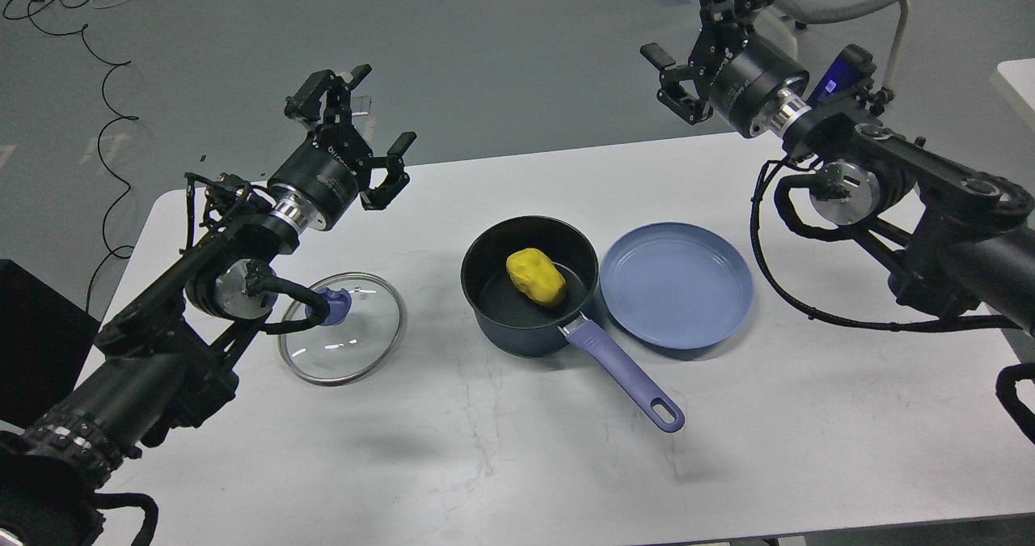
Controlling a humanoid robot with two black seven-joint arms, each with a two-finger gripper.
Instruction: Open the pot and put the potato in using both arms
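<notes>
The round navy pot (530, 287) sits uncovered mid-table, its long lavender handle (623, 372) running toward 5 o'clock. The lumpy matte-yellow potato (536, 277) rests on its black floor. The glass lid (342, 328) lies flat at the pot's 9 o'clock; a smooth blue plate (676, 285) touches it at 3 o'clock. Left gripper (356, 121) and right gripper (695, 32) hang raised, claws spread wide, holding nothing
</notes>
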